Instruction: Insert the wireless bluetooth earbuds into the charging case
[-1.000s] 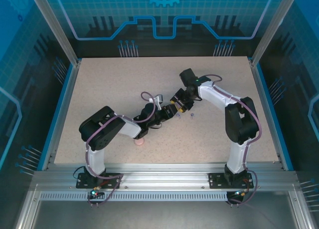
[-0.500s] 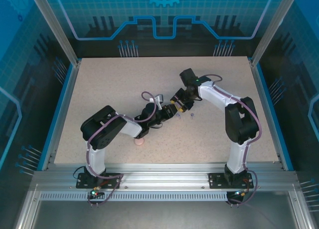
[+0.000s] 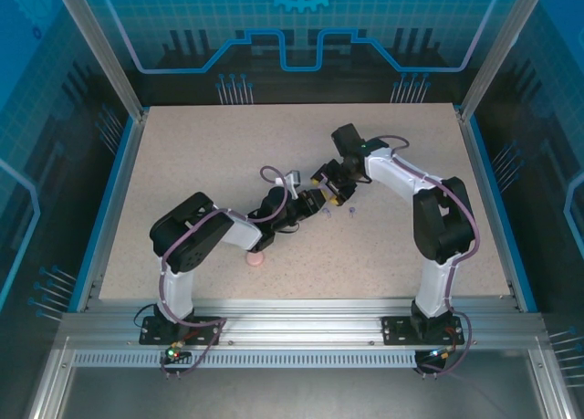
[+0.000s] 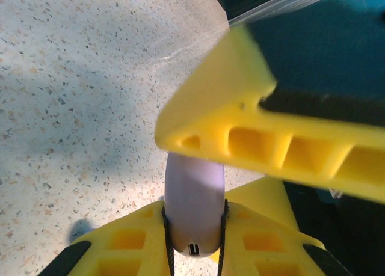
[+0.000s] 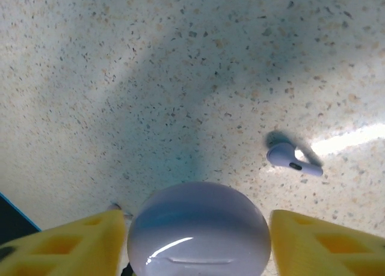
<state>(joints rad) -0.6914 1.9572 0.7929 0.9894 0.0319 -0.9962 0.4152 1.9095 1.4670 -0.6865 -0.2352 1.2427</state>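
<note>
Earbuds had not reached their case: two lilac earbuds (image 5: 293, 160) lay loose on the table (image 5: 150, 77), near the right tool (image 5: 201, 246) but apart from it. The lilac case (image 4: 194, 195) appeared to be held above the table, pinched edge-on in the left tool (image 4: 194, 219), whose fingers were closed tight on its two faces, port end toward the wrist. The right tool's fingers stood well apart on either side of the same case, with table visible in both gaps, so they gripped nothing. The step in hand looked like steadying the case so its lid could be opened; the seam seen from the right wrist appeared shut. To do that well, the left tool should hold firm without twisting and keep the seam facing its partner. The right tool should draw clear of the rounded shell before going for the lid edge or a bud, since the smooth shell could slip. A pink case (image 3: 256, 260) sat on the table beside the left arm.
</note>
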